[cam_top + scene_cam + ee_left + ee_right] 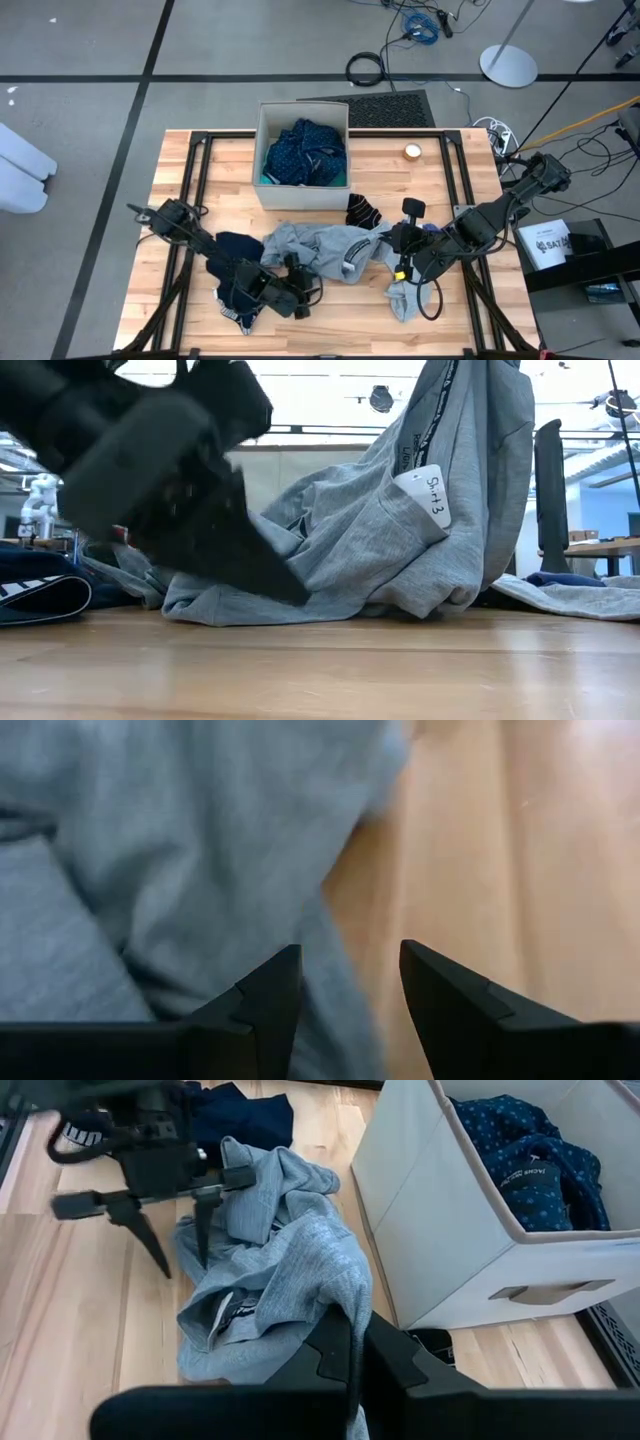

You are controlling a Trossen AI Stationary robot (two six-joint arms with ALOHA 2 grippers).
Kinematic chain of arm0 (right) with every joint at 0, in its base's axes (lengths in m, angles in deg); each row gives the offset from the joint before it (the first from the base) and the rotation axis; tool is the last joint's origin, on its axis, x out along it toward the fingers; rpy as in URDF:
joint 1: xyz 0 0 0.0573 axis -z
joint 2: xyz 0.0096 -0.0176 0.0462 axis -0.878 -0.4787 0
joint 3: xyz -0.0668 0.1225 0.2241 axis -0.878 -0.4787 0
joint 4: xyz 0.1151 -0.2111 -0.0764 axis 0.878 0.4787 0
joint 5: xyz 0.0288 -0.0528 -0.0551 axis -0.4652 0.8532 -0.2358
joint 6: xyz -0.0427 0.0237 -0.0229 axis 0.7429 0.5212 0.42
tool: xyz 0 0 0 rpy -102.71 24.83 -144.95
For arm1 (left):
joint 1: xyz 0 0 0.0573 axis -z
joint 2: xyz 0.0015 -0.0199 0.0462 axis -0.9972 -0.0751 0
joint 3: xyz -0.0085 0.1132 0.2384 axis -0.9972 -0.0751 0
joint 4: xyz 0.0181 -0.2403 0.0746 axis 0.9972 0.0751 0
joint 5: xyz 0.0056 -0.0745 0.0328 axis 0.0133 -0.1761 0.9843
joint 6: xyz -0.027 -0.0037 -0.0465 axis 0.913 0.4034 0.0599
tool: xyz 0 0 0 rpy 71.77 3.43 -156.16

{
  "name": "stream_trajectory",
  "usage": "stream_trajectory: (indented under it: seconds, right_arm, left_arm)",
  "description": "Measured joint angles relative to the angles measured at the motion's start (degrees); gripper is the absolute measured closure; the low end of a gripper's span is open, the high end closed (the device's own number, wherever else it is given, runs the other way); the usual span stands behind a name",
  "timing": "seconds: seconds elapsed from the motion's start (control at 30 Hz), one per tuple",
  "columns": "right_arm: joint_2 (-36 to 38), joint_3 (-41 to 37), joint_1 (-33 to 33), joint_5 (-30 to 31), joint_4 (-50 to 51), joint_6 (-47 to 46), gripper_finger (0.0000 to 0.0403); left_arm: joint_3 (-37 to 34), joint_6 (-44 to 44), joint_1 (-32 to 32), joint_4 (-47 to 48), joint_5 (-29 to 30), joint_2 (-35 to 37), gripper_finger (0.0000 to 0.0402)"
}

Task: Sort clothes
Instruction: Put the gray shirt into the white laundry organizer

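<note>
Legible writing includes a white tag (425, 495) hand-lettered "Shirt 3", fixed to the grey shirt (400, 540); print on the dark band above the tag too small to read. Right end effector (350, 1355) clamped tight on a fold of that grey shirt, cloth drawn up from the bench (150, 290) to the fingers, a loose end lying toward the bench's front edge. Left end effector (178, 1245) parted to a moderate gap, empty, tips low at the shirt's other end: one finger over grey cloth, the other over bare wood. Dark navy piece (240, 245) on the bench beside the left arm. Behind the shirt, striped black sock (362, 212) just beside the beige box (259, 150). Navy dotted garment (305, 155) inside the box, with a turquoise edge (266, 180) low against its wall.
</note>
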Motion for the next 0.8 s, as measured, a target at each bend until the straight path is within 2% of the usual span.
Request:
stream_trajectory:
  seconds: [0.2, 0.33, 0.47, 0.6, 0.63, 0.8]
  right_arm:
    - [0.0, 0.0, 0.0, 0.0, 0.2, 0.0, 0.0403]
    - [0.0, 0.0, 0.0, 0.0, 0.6, 0.0, 0.0403]
    - [0.0, 0.0, 0.0, 0.0, 0.6, 0.0, 0.0403]
    - [0.0, 0.0, 0.0, 0.0, 0.6, 0.0, 0.0403]
    - [0.0, 0.0, 0.0, 0.0, 0.6, 0.0, 0.0403]
    - [0.0, 0.0, 0.0, 0.0, 0.6, 0.0, 0.0403]
  left_arm:
    - [0.1, 4.3, -0.7, 4.8, -0.3, 0.0, 0.0221]
    - [0.1, 4.6, -0.9, 5.2, -2.8, 0.1, 0.0229]
    - [0.3, 5.9, -0.9, 7.1, -3.2, 0.2, 0.0277]
    - [0.3, 7.5, -1.0, 9.2, -3.2, 0.3, 0.0373]
    - [0.3, 7.5, -1.0, 9.3, -3.2, 0.3, 0.0385]
    - [0.1, 6.9, -1.0, 8.9, -4.0, 1.3, 0.0395]
